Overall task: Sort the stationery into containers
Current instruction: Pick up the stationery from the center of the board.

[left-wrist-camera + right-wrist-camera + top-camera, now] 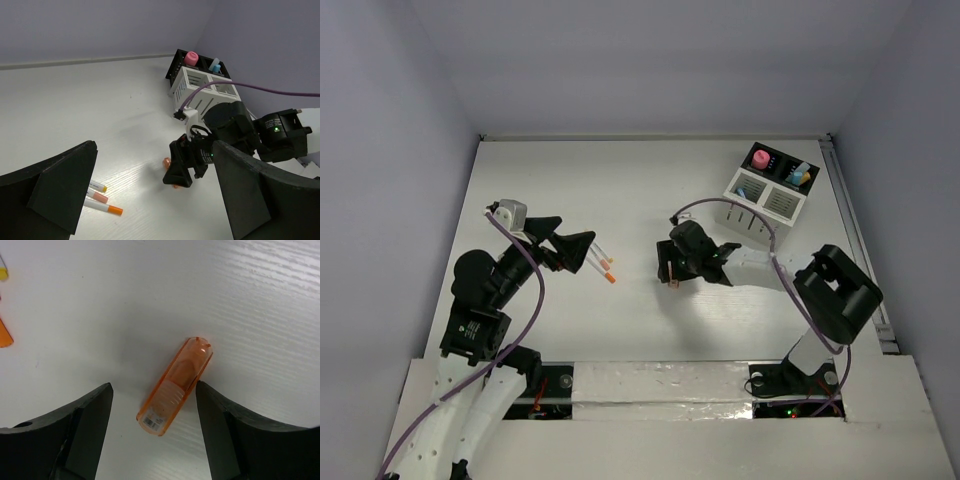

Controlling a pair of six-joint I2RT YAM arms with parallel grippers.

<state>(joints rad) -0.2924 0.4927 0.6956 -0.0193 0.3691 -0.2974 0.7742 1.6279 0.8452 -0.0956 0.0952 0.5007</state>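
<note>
An orange see-through capsule (175, 386) lies flat on the white table between the fingers of my open right gripper (153, 395), which hovers just above it without touching. In the top view the right gripper (670, 268) is at mid-table and the capsule (672, 283) peeks out under it. Three thin white sticks (603, 265) with orange, pink and yellow tips lie just right of my open, empty left gripper (575, 250). They show in the left wrist view (102, 200) by the left finger. The white slatted organizer (752, 205) with its black back section (782, 160) stands far right.
A stubby pink cylinder (760, 158) and blue pieces (802, 175) stand in the black section. Grey walls enclose the table on three sides. A purple cable (260, 89) loops over the right arm. Stick tips (4, 335) show at the right wrist view's left edge.
</note>
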